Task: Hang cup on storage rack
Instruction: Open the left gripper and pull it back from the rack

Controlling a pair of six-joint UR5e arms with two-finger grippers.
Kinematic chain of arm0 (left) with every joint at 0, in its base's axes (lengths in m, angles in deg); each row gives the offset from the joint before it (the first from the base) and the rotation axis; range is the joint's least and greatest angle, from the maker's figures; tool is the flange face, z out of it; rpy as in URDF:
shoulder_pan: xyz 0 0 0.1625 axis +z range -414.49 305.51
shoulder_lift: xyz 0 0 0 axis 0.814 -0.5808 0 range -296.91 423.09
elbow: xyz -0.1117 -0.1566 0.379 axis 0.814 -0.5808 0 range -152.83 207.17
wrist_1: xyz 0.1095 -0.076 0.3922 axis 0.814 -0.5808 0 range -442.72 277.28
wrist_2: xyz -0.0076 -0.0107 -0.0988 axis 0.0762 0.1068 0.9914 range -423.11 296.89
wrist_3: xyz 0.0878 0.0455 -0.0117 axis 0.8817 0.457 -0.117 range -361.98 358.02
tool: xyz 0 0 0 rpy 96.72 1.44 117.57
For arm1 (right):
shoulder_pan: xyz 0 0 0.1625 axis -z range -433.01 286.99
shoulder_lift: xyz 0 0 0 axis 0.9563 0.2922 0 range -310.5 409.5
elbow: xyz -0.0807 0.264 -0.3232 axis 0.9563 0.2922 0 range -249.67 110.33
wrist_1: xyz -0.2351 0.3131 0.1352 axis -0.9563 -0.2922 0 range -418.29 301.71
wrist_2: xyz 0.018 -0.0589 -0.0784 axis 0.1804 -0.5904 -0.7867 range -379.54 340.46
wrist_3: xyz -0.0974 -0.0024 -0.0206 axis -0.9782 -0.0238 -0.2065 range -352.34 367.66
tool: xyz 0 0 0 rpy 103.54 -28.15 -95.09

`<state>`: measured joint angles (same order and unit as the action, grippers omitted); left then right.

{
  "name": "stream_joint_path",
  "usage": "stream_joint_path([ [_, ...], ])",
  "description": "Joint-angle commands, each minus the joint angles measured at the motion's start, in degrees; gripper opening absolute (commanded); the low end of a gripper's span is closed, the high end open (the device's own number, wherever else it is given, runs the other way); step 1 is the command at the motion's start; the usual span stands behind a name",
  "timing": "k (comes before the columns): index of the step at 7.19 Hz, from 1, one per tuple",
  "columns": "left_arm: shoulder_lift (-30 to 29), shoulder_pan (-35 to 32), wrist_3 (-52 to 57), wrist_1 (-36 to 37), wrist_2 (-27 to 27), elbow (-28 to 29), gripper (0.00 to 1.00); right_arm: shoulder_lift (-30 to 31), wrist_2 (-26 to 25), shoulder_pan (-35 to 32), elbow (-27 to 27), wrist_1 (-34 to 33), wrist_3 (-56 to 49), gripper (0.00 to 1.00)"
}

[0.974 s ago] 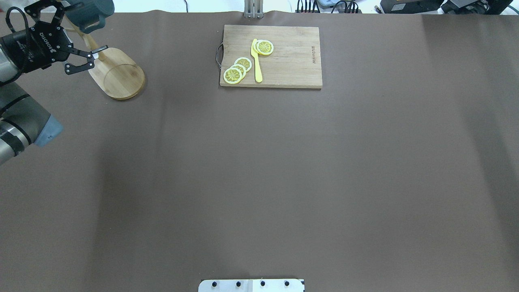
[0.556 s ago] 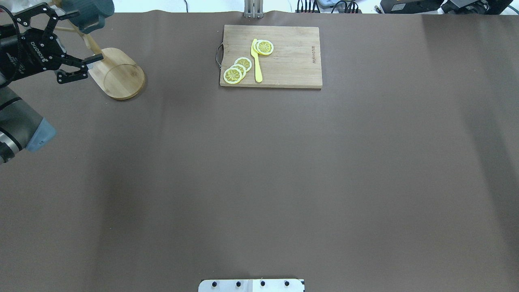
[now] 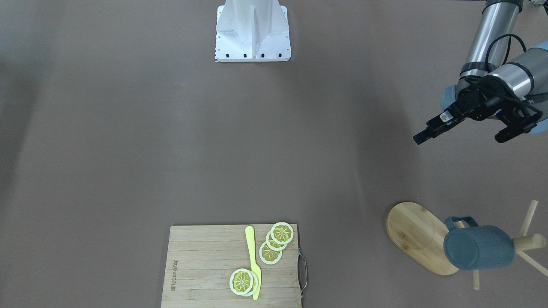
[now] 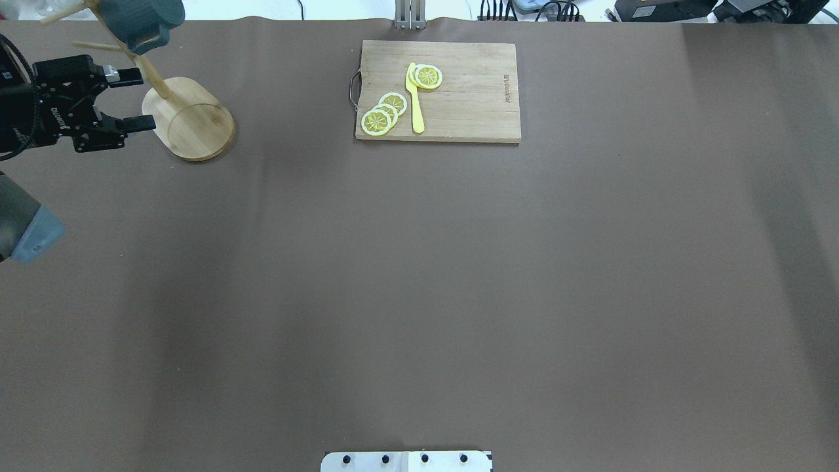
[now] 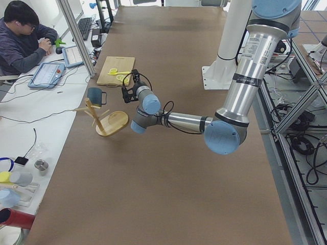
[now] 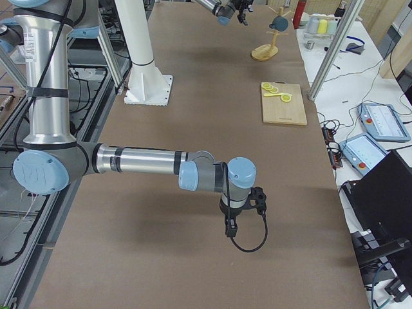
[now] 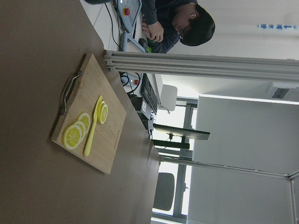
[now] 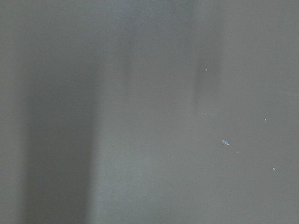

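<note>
In the front-facing view, the cup (image 3: pixel 477 248) hangs on its side from a peg of the storage rack (image 3: pixel 413 233), at 4 o'clock in the frame. Its handle sticks out free, with no peg through it. The left gripper (image 3: pixel 462 137) hovers at 12 o'clock from the cup, well apart, with its fingers spread and nothing between them. The hang looks done, so the step in hand is probably clearing away. That is best done by drawing off away from the rack and keeping the fingers wide of the thin pegs, so the cup is not nudged.

In the overhead view, the gripper sits at 7 o'clock from the cup, with its fingertips just beside the rack's base. The cutting board (image 4: pixel 438 92) lies at 3 o'clock from the rack, well apart. There is one cup, one rack, one board, one yellow knife (image 4: pixel 415 98) and five lemon slices (image 4: pixel 377 122), three of them fanned and two by the knife's tip.

In the left side view, a person (image 5: pixel 23 38) sits at a desk beyond the table.

In the right side view, the right gripper (image 6: pixel 239 205) points down at the table. It is spread open.

The left wrist view shows the board, slices, knife and person, but no cup. The right wrist view shows only the table cover.
</note>
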<state>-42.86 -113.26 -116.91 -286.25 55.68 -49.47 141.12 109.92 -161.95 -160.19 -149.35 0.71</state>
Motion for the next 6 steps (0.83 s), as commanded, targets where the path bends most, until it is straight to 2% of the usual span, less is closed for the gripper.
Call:
stream_joint_path([
  [1,3.0,-0.1,18.4,2.1,1.1,-1.0,0.99,0.1,0.0,0.0,0.1,0.0,0.0,1.00],
  [3,4.8,-0.6,38.3,7.8,1.0,-1.0,0.99,0.1,0.1,0.0,0.1,-0.1,0.0,1.00],
  [6,5.8,-2.9,60.7,17.8,1.0,-1.1,0.99,0.1,0.1,0.0,0.2,-0.1,0.0,1.00],
])
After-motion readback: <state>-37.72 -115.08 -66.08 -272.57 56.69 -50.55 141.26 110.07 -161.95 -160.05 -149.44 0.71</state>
